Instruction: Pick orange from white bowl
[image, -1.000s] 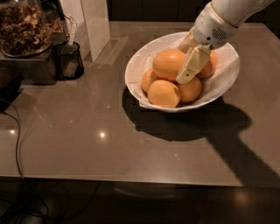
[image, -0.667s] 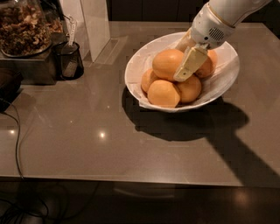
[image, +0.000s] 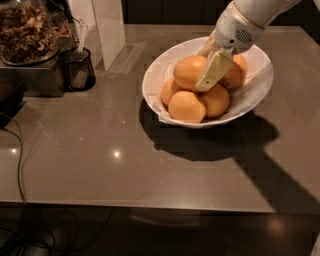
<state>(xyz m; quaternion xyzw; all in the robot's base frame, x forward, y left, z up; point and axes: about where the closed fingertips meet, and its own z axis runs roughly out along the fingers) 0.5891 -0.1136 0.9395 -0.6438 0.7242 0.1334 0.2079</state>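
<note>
- Currently my end effector (image: 207, 80) is down inside the white bowl (image: 152, 75), reaching in from the far right and slanting down toward the near left.
- How far open it is, and whether it has a hold on anything, I cannot tell; its pale tip lies against the fruit, but nothing looks lifted.
- Immediately to the left of that tip, and touching it, is the orange (image: 189, 72). It is the largest one and sits on top of the pile, toward the far side of the bowl.
- That is the relation I must work from: the orange lies left of my tip, not under its middle, so I judge a small shift leftward is needed to bracket it.
- Being round, the orange has no long axis, so I need not turn for it.
- Around it crowd the smaller oranges (image: 186, 106), one in front, one at the left, two on the right. I judge they could be nudged or pinched by mistake.
- Outward again, the bowl stands on the desk (image: 100, 150), well apart from the black mesh cup (image: 77, 70) at the far left.
</note>
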